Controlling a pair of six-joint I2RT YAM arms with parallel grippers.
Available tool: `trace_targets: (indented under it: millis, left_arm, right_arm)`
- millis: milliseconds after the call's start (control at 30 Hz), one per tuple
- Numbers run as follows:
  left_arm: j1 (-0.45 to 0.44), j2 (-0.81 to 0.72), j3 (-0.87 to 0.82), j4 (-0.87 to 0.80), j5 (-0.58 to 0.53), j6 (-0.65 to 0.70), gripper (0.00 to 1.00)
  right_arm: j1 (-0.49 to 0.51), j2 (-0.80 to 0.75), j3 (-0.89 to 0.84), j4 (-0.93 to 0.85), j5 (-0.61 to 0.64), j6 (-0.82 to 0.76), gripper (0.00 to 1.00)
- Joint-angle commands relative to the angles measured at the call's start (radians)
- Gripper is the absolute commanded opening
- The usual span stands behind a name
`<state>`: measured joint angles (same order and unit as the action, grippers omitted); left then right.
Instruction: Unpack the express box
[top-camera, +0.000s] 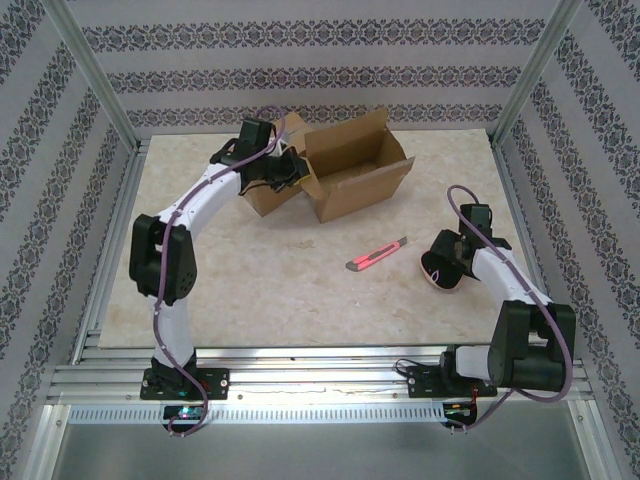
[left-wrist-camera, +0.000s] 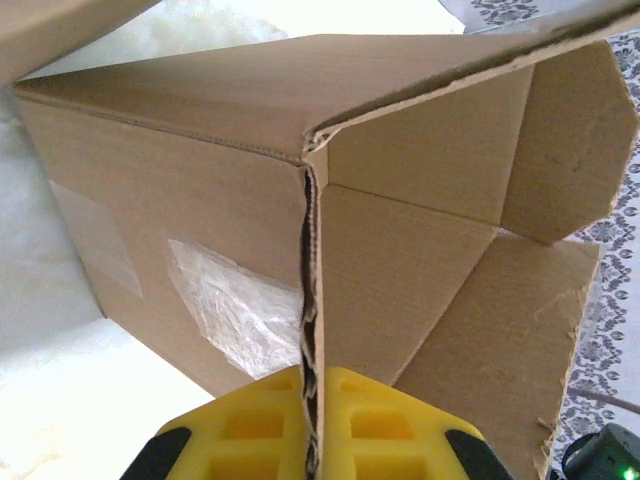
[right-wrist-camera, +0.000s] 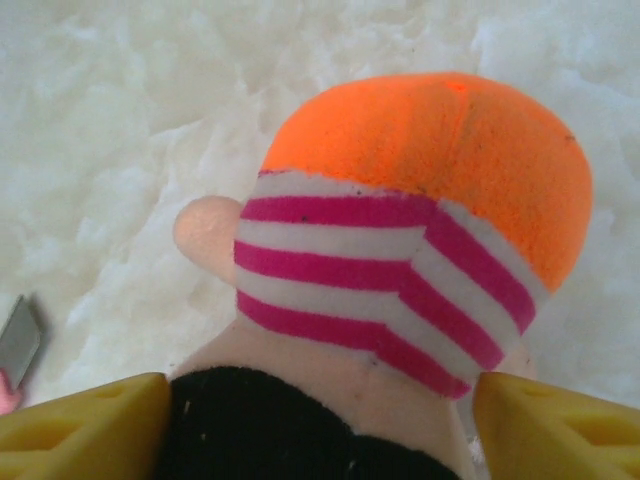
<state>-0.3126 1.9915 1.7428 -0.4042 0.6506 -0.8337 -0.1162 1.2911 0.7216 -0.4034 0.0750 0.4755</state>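
Left gripper (top-camera: 283, 172) clenched on box (top-camera: 355, 165) wall; doll (top-camera: 437, 277) out on table (top-camera: 270, 270).
One brown cardboard box, flaps up, sits far centre of the table. The left wrist view has the yellow fingers (left-wrist-camera: 390, 425) pinching a torn corner edge of it, with two clear tape patches (left-wrist-camera: 225, 305) on the side. One red knife (top-camera: 377, 256) lies mid-table, apart from the box. One plush doll with an orange cap and pink-white stripes (right-wrist-camera: 420, 170) lies right of the knife. Right gripper (top-camera: 447, 255) is over it, fingers (right-wrist-camera: 80, 420) spread either side; cannot tell if they press it. Two arms. Table is pale and marbled, walls (top-camera: 300, 80) have dark patterned stripes, and the frame posts (top-camera: 90, 70) are metal.
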Motion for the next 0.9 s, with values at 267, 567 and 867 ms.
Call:
trace_targets:
  millis: [267, 567, 867]
  left_arm:
    - [-0.008, 0.118, 0.086, 0.109, 0.028, -0.048, 0.50]
    - [-0.008, 0.136, 0.109, 0.169, 0.068, -0.048, 1.00]
    - [-0.008, 0.079, 0.236, -0.062, 0.013, 0.115, 1.00]
  right_arm:
    - [-0.010, -0.199, -0.002, -0.128, -0.056, 0.012, 0.98]
    - [-0.013, -0.336, 0.017, -0.227, -0.076, 0.008, 0.98]
    - [-0.014, -0.431, 0.059, -0.309, -0.111, 0.009, 0.98]
